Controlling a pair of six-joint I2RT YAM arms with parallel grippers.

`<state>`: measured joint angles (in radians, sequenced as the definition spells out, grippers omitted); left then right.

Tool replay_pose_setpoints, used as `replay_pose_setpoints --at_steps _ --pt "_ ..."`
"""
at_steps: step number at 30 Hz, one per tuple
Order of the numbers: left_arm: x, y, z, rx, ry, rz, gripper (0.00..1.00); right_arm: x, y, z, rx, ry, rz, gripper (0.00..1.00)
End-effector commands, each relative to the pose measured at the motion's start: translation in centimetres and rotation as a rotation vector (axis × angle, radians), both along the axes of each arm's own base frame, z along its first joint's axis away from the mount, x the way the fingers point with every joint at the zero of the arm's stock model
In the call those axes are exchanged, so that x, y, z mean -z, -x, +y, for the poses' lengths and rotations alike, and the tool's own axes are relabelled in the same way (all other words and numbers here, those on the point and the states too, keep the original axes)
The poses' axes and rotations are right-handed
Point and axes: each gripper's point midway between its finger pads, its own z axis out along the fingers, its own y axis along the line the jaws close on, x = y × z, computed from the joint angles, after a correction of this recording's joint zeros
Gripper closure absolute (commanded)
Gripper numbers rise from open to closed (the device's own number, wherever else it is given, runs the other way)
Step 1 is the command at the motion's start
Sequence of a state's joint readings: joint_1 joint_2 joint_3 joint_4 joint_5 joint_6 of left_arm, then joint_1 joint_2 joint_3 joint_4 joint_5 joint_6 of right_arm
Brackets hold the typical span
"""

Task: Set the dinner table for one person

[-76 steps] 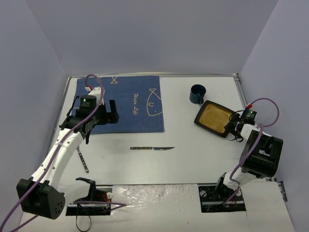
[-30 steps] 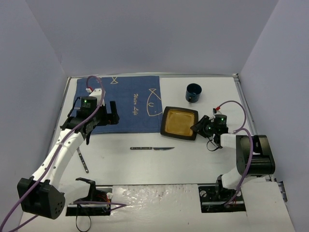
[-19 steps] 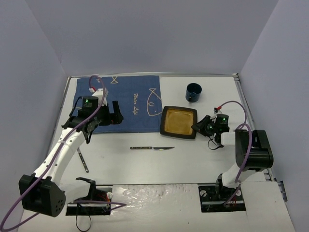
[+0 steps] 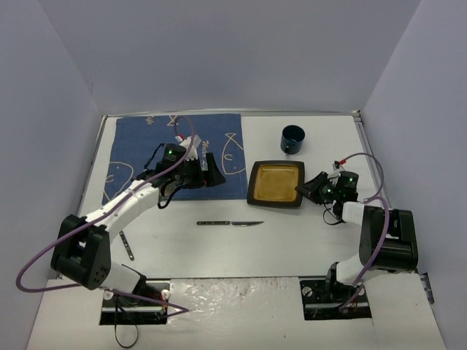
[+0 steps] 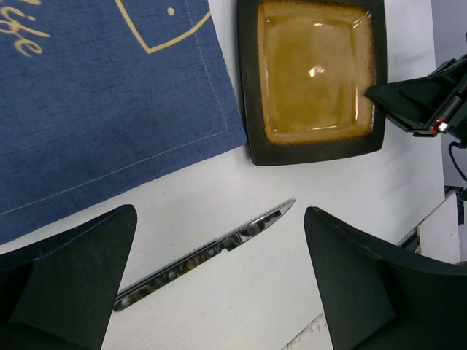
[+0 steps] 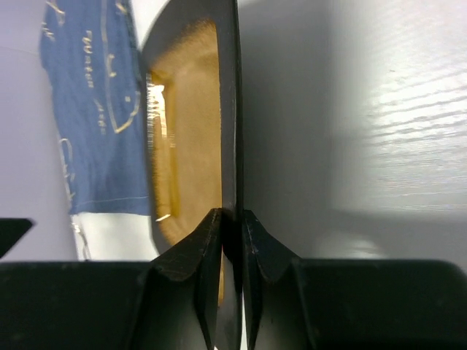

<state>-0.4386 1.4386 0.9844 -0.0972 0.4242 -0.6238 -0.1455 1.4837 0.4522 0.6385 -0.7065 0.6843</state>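
The surface [image 4: 292, 240] was the wide white top with a thin metal rim, filling the walled space ahead of both arm bases. It looked hard, flat and smooth. It was probably fixed in place, so it offered nothing to grip, and anything set on it would likely slide easily and knock if dropped.

The actual handling concerned the plate [image 4: 276, 184], a square dish with a dark rim and an amber glazed middle. It lay near the middle of the surface, just beside the right edge of the blue cloth [image 4: 135, 149]. Whether the two touched at the corner could not be told. The plate looked stiff, fairly heavy, slick with glaze and liable to chip. Its raised rim seemed the only sensible place to hold it.

The right pincer [image 6: 232, 219] was closed on that rim at the plate's right side, one finger above and one below. Whether that side was lifted off the surface could not be told. A pinch on one edge of a slick dish could slip or let the dish swing.

The left pincer [image 5: 219, 217] hung over the cloth's right part with its jaws wide apart, holding nothing. A knife [image 4: 230, 224] lay nearer the arms, a blue mug [image 4: 292, 139] stood beyond the plate, and a thin metal utensil [image 4: 125, 244] lay at the left.
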Motion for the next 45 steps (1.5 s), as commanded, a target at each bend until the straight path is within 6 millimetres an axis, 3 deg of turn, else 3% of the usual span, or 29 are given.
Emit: replay_pose_setpoints --at_steps 1,19,24,30,38,45 --pt "-4.5 -2.1 -2.5 0.012 0.138 -0.122 0.03 -5.7 -1.5 0.6 -0.050 -0.070 -0.165 1.00" --pt "-3.4 -3.0 -5.4 0.046 0.220 -0.081 0.03 -14.6 -1.2 2.1 -0.072 -0.353 -0.428 1.00" --pt "-4.9 -3.7 -6.7 0.053 0.308 -0.070 0.03 -16.6 -0.6 2.6 -0.106 -0.400 -0.475 1.00" --pt "-7.8 -4.9 -8.9 0.099 0.455 -0.090 0.03 -18.1 -0.1 3.3 -0.134 -0.430 -0.502 1.00" --pt "-8.8 -5.8 -10.3 0.128 0.528 -0.067 0.04 -19.7 0.4 4.1 -0.174 -0.462 -0.541 1.00" --pt "-9.5 -6.5 -11.4 0.140 0.576 -0.027 0.10 -20.3 0.8 4.9 -0.204 -0.459 -0.558 1.00"
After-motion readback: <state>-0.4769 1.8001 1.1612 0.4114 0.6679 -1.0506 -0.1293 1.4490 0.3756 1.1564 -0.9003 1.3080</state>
